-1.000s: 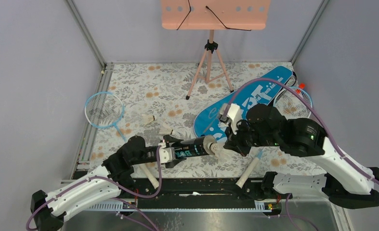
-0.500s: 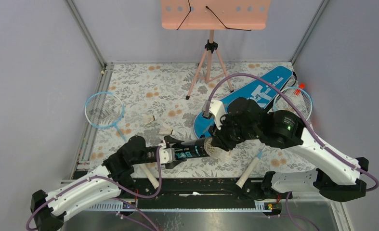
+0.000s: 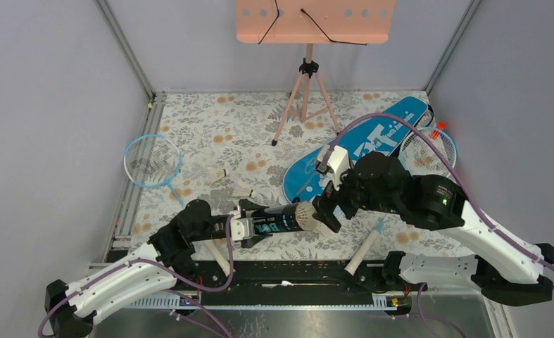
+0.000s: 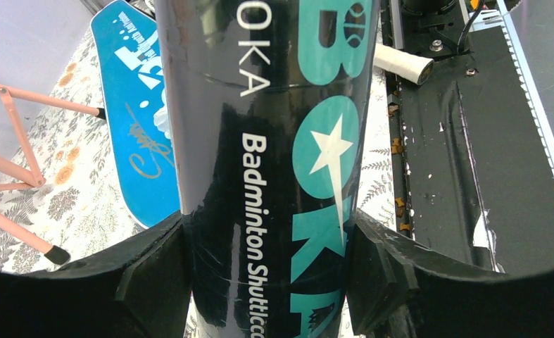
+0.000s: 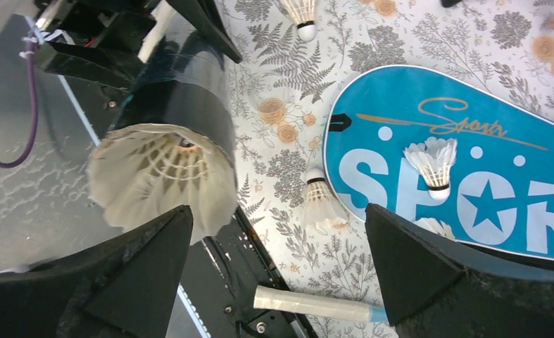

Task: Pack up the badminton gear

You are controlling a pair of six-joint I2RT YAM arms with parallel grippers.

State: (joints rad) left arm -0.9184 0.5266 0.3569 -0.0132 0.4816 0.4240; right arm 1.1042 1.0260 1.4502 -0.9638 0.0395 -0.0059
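At the table's [image 3: 210, 120] front edge, left gripper [image 3: 251, 225] clamps black tube [image 3: 281, 220]; right gripper [image 3: 328, 213] spread wide beside shuttlecock [image 5: 161, 179] in its mouth.

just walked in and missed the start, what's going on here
The left hand grips the black tube, held roughly level above the table. A white shuttlecock sits in the tube's open end, feathers outward, and the right hand is open just beside it, gripping nothing. More shuttlecocks lie loose on the table and on the blue bag. Both rackets lie outside the bag.
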